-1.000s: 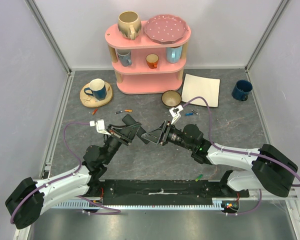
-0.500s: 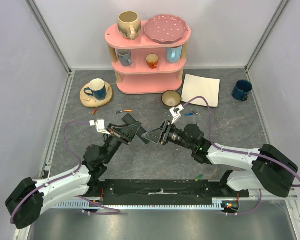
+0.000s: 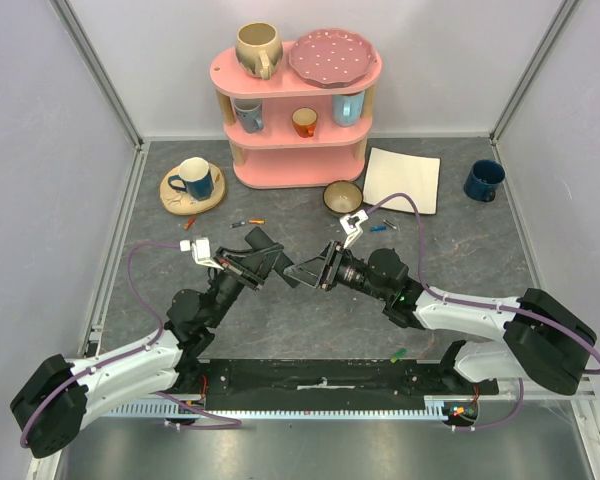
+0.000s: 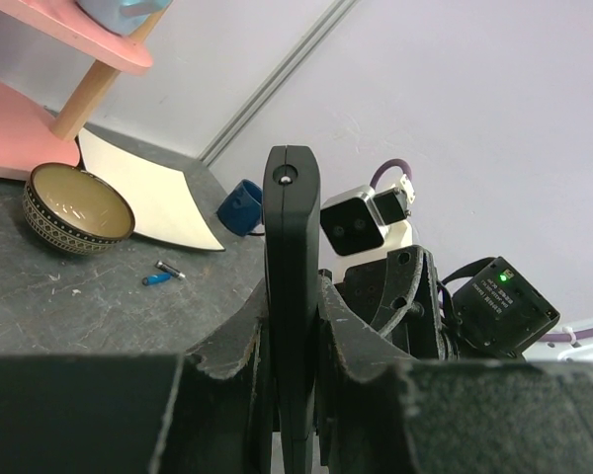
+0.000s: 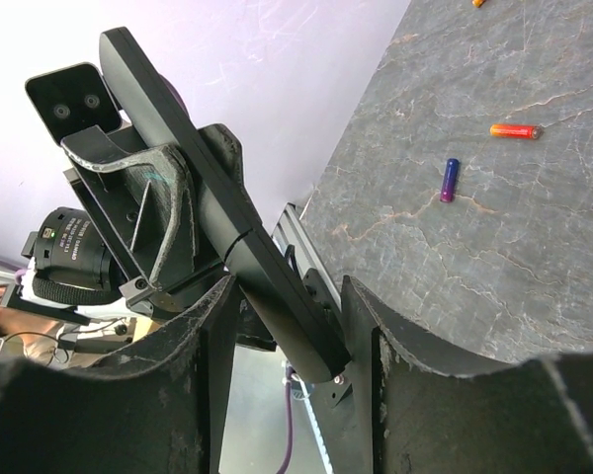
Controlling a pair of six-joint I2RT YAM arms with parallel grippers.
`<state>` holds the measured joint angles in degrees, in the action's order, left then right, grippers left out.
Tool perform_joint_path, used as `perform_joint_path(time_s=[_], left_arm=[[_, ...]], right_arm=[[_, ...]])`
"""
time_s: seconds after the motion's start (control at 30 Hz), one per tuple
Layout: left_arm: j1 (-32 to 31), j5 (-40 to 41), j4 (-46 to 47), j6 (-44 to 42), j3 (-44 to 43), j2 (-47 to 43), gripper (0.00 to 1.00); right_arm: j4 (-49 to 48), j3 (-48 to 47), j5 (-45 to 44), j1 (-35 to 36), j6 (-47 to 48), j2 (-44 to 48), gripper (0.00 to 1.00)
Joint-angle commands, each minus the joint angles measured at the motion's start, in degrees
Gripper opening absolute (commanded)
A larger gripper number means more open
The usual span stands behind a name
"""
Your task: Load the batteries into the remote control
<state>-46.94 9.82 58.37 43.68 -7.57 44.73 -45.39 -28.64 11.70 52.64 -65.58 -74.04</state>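
Note:
The remote control (image 4: pixel 292 217), a thin black slab, stands edge-on in my left gripper (image 4: pixel 292 296), which is shut on it above the table's middle (image 3: pixel 270 262). From the right, my right gripper (image 5: pixel 289 286) reaches in; the remote control (image 5: pixel 178 128) runs slantwise between its fingers and its lower end is clear of the left one. Loose batteries lie on the grey table: an orange one (image 5: pixel 514 130) and a purple one (image 5: pixel 449 181) to the left (image 3: pixel 250 222), and a blue one (image 4: pixel 156 279) by the bowl (image 3: pixel 380 227). A green battery (image 3: pixel 398 353) lies near the arm bases.
A pink shelf (image 3: pixel 300 110) with cups stands at the back. In front of it are a patterned bowl (image 3: pixel 342 195) and a white sheet (image 3: pixel 402 178). A blue mug (image 3: pixel 483 180) sits at the far right, and a mug on a coaster (image 3: pixel 192 185) at the left.

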Motion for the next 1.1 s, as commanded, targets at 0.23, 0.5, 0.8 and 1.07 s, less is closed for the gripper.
perform_joint_path(time_s=[0.23,0.5,0.8,1.07], left_arm=[[0.2,0.3,2.8,-1.7,-1.8,0.3,0.02],[0.1,1.4,1.3,-0.9,-1.7,0.7,0.02],[0.1,4.7,-7.0,3.7,-3.6,1.1,0.02],[4.2,-0.6,-11.4,11.8,-5.6,6.4,0.02]], right_arm=[[3.5,-0.7,-0.3,-0.2,1.1,2.1,0.64],[7.3,-2.4,-0.5,-0.2,4.7,3.8,0.79],[40.5,-15.5,-5.0,-0.2,22.9,8.5,0.94],[63.4,-24.7,-15.3,3.7,37.7,10.3,0.95]])
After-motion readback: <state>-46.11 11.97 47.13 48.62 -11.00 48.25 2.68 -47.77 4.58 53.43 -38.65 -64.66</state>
